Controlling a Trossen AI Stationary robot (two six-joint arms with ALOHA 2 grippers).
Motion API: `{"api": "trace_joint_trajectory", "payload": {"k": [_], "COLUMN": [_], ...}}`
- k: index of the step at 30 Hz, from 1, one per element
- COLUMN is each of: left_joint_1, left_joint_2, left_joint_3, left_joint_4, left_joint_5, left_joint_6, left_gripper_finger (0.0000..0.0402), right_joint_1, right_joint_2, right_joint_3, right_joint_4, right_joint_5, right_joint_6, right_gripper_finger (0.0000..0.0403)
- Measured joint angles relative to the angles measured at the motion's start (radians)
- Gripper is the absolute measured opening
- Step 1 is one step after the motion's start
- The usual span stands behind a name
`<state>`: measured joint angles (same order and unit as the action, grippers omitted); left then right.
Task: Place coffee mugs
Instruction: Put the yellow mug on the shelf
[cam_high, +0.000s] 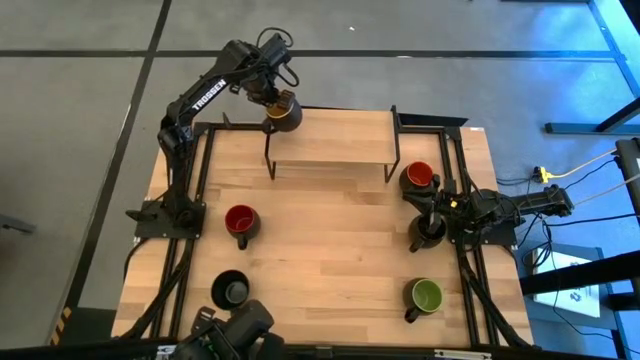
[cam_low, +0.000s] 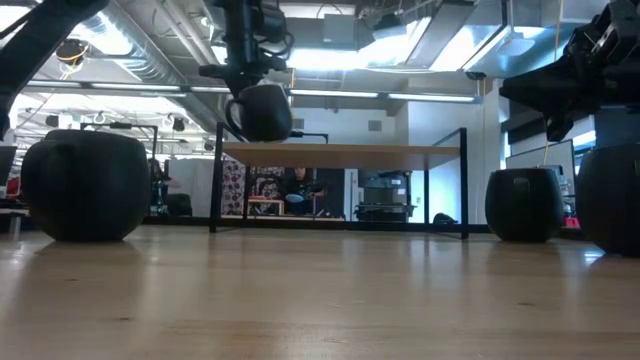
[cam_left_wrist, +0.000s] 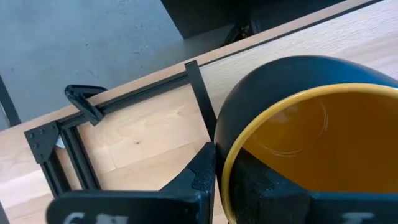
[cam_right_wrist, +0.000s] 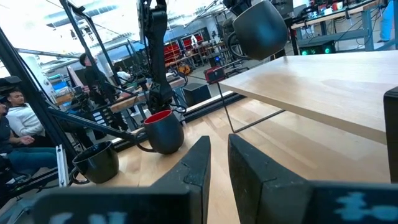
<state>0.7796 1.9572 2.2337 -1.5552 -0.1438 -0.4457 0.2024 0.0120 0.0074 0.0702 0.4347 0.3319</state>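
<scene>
Yellow lines the inside of the mug (cam_high: 282, 108) that the left gripper (cam_high: 272, 98) pinches by the rim, one finger (cam_left_wrist: 199, 174) outside the wall and the other inside, as the left wrist view shows; the high view puts it over the far left corner of the wooden shelf (cam_high: 335, 140), and the low view shows it hanging clear above the shelf top, so it is carried, not yet set down. No mug stands on the shelf so far as these views show, which suggests the placing has only begun. Five others wait on the desk (cam_high: 330, 270): the red mug (cam_high: 240, 222) toward the left edge, a black-inside mug (cam_high: 231, 289) near the front left corner, the green mug (cam_high: 425, 296) near the front right corner, the orange-red mug (cam_high: 418, 178) just off the shelf's right end, and a second black mug (cam_high: 428, 232) at the right edge. The right gripper (cam_high: 432, 212) is held raised beside that last mug and the orange-red one; its own wrist view shows the fingers (cam_right_wrist: 196, 163) close together with only a thin gap and nothing between them, so it holds no mug. Judging by this, one mug is about to be placed and five remain to be lifted.
</scene>
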Motion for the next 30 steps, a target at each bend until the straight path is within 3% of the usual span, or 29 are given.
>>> {"api": "trace_joint_trajectory", "payload": {"k": [30], "left_joint_1": [-0.012], "left_joint_2": [0.02], "left_joint_3": [-0.002], "left_joint_4": [0.01], "left_joint_5": [-0.023], "left_joint_6": [0.0], "left_gripper_finger": [0.0025], "right_joint_1": [0.0], "right_joint_2": [0.0], "right_joint_3": [0.0], "right_joint_4": [0.0], "right_joint_5": [0.003], "right_joint_6": [-0.015], "right_gripper_finger": [0.0044]}}
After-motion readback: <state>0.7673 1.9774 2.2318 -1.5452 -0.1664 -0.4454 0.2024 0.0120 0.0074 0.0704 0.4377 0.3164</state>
